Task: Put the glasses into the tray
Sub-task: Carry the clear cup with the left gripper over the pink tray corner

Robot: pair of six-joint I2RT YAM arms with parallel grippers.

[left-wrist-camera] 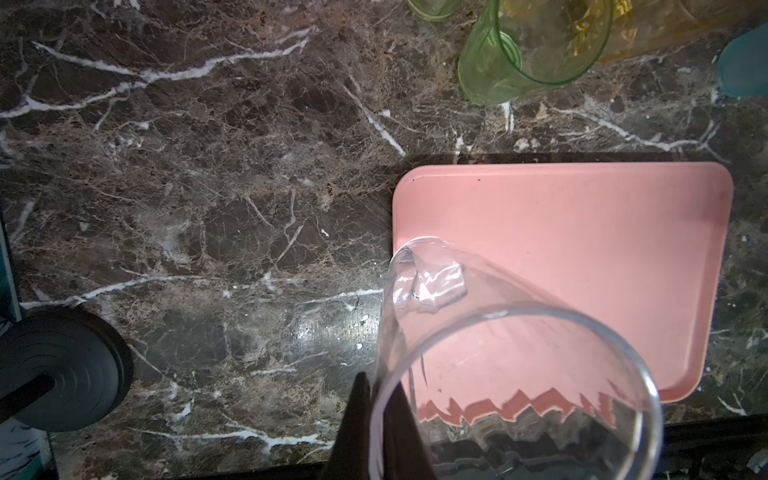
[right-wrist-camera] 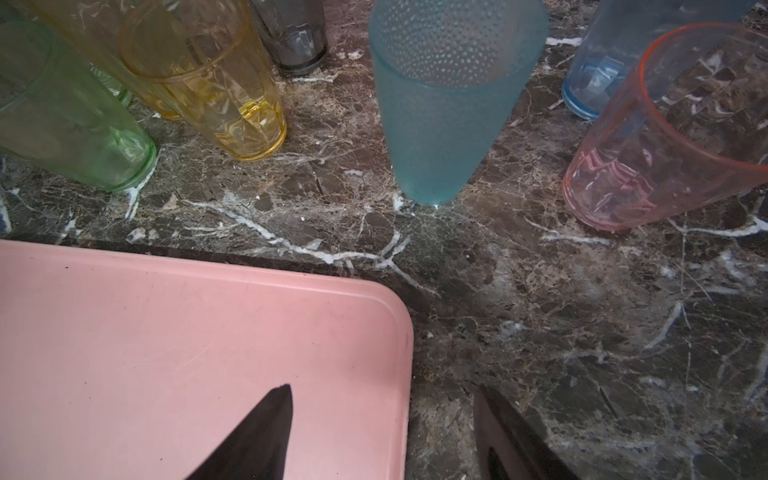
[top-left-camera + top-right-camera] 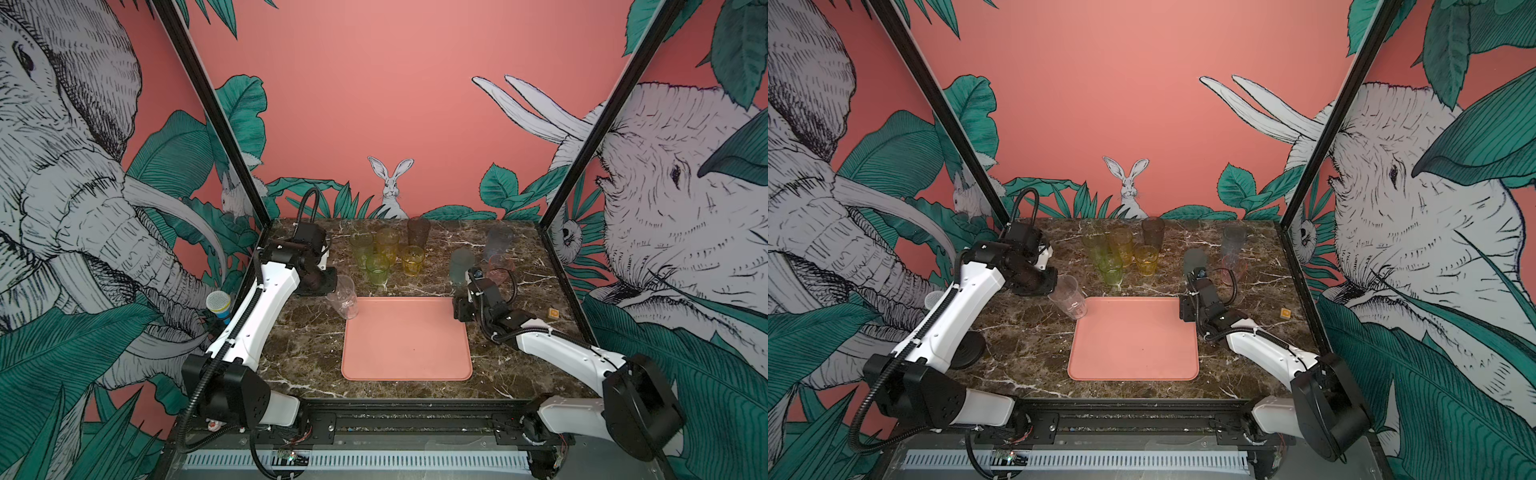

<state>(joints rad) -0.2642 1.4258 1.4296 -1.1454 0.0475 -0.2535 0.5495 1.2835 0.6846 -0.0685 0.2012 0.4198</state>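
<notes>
Left jaws clamped on the wall of the clear tumbler (image 1: 478, 332) at its rim, one finger (image 1: 353, 419) outside and the other inside. The tumbler is tall and colourless with a thick base. It's tilted, with the base down at the far left corner of the tray (image 3: 407, 365). Can't tell if the base touches it.

Right jaws apart, nothing between them. One finger is over the tray's far right corner, the other over bare tabletop (image 3: 307, 345) just beside it.

Tray: flat, salmon pink, rounded corners, low rim, at the middle of the dark marble tabletop.

The other eight glasses stand upright on the tabletop beyond the tray's far edge.
- Left cluster, back row: tall green tumbler (image 3: 360, 245), tall amber tumbler (image 3: 386, 243), tall smoky grey tumbler (image 3: 418, 232).
- Left cluster, front: short green tumbler (image 3: 377, 269) and short amber tumbler (image 3: 412, 259), packed close.
- Right group: frosted teal tumbler (image 2: 440, 124) with a dimpled wall, nearest my right jaws.
- Beside it, the short pink tumbler (image 2: 665, 145) has a faceted base, with the tall lavender-blue tumbler (image 2: 594, 83) just behind.
</notes>
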